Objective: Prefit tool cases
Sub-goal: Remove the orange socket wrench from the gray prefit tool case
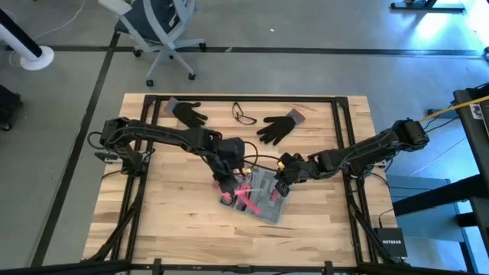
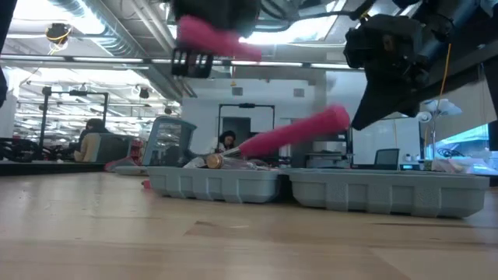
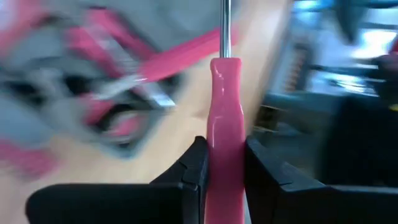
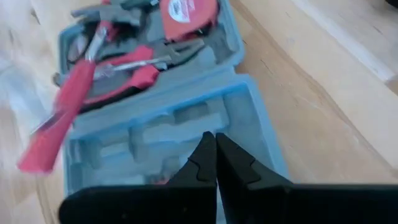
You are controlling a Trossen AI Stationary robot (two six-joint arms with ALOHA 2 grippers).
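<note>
I am seeing the flat grey-blue plastic tool case [image 1: 263, 197] lying open at bench centre. Left gripper [image 3: 225, 171], at its nine o'clock edge, is pinching a pink-handled screwdriver [image 3: 225, 124]. Right gripper [image 4: 216, 163] is hovering at three o'clock, jaws pressed together.

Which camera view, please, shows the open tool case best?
The right wrist view: the tool case fills it, slots and tools visible. The high view shows it small, partly under the arms; the low view only its side walls; the left wrist view a blur.
</note>
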